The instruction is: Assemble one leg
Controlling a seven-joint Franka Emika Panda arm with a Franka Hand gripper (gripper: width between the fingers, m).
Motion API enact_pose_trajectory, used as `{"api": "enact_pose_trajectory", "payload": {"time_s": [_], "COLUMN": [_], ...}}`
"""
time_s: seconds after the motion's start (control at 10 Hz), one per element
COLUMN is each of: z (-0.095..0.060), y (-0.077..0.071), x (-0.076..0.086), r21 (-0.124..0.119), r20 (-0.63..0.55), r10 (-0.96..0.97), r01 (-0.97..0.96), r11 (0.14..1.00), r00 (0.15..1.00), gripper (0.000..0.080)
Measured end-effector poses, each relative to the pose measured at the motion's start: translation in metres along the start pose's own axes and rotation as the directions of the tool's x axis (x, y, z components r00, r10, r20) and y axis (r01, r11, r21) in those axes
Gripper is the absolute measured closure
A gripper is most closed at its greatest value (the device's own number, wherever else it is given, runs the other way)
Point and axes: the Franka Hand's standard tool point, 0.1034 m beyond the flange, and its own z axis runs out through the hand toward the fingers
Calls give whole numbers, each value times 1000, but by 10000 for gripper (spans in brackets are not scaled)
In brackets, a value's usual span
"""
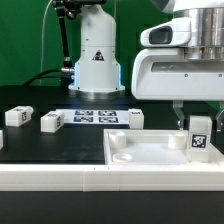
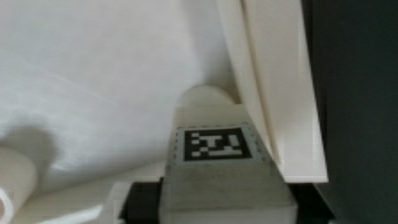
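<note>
large flat white tray piece [image 1: 150, 150] fills the near table, round recesses in its floor. all places given from it. gripper [image 1: 196, 118] hangs over its corner toward the exterior view's right, fingers closed onto the held leg [image 1: 199, 136], upright, tag outward, base at or just above the tray floor; contact unclear. marker board [image 1: 97, 116] lies behind the tray. four spare legs [image 1: 51, 122] sit beyond its far edge. risk: leg sits close to the raised rim [image 2: 285, 100]; off-centre lowering could catch and tilt it.
</note>
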Motion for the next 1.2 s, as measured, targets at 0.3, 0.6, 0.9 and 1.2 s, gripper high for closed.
{"api": "enact_pose_trajectory", "payload": {"time_s": [0.3,0.6,0.9,1.2], "z": [0,0,0,0], "y": [5,13,19,18], "x": [1,2,3,3], "r21": [2,-11,-21,-21], "r20": [-21,-42,-47,-46], "r10": [142,291,333,333], "r01": [-142,-292,-334,-334], "r11": [990,956,942,942], "r00": [990,956,942,942], "gripper": [502,495,412,175]}}
